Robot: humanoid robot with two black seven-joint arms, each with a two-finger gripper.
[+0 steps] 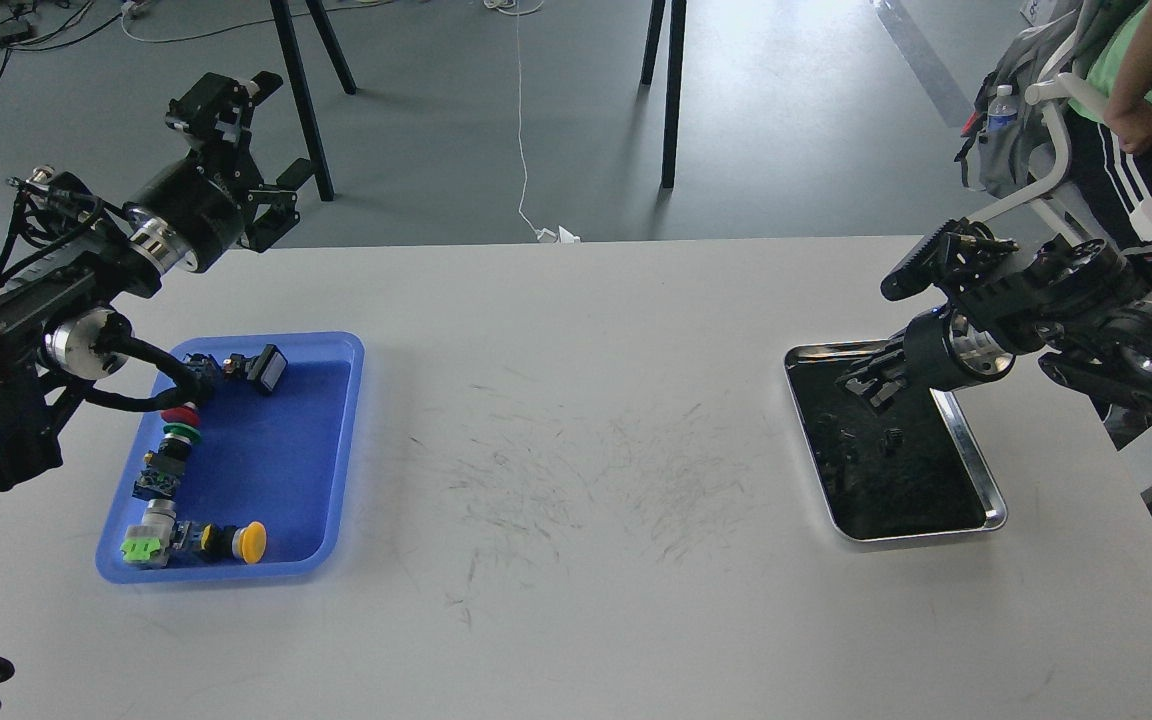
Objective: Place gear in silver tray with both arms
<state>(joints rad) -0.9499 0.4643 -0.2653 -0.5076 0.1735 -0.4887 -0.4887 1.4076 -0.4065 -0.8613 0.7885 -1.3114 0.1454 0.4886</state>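
The silver tray (976, 470) lies on the right side of the white table. A small dark gear (893, 437) rests on its dark bottom. My right gripper (868, 384) hangs over the tray's far end, above and just left of the gear, pointing left. It is dark and its fingers cannot be told apart. My left gripper (254, 142) is raised beyond the table's far left edge, fingers spread and empty.
A blue plastic tray (331, 450) at the left holds several push buttons and switches, with a yellow button (252, 540) at its near end. A person (1151, 90) and a white chair stand at the far right. Black stand legs (301, 95) are behind the table.
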